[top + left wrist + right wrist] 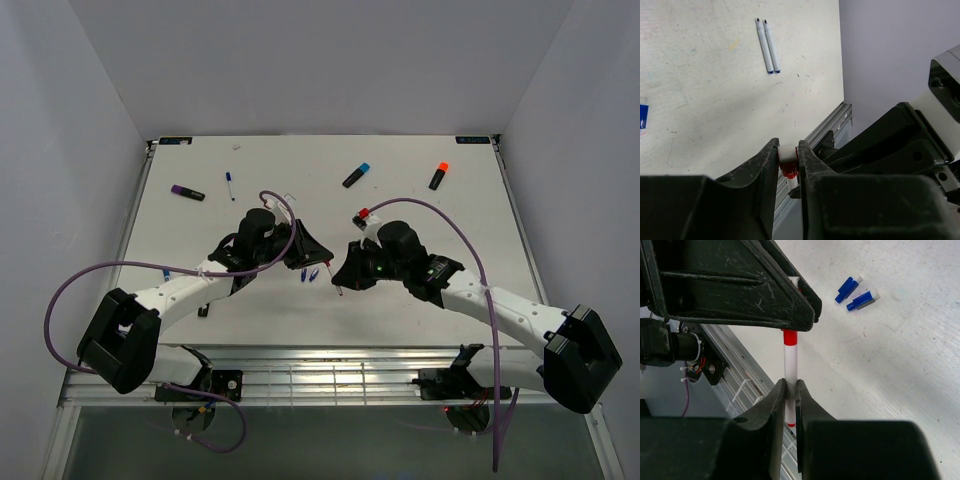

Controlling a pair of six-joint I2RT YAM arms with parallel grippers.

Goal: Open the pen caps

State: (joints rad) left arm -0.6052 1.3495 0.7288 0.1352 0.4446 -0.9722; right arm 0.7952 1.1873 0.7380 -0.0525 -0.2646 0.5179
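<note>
A thin white pen barrel [790, 362] with red bands is pinched nearly level in my right gripper [790, 387], which is shut on it. Its red pen cap [788, 167], with a white end, sits between the jaws of my left gripper [788, 150], which has shut on it from the side. The two grippers meet over the table's near middle [330, 265]. Two slim blue caps [856, 294] lie loose on the table beside them. Two uncapped white pens [768, 46] lie side by side further off.
Capped highlighters lie at the back: purple [187, 192], blue [356, 174], orange [438, 175] and a red-capped one [363, 213]. A slim blue-capped pen [229, 184] lies near the purple one. The metal rail of the table's near edge [740, 377] runs just below the grippers.
</note>
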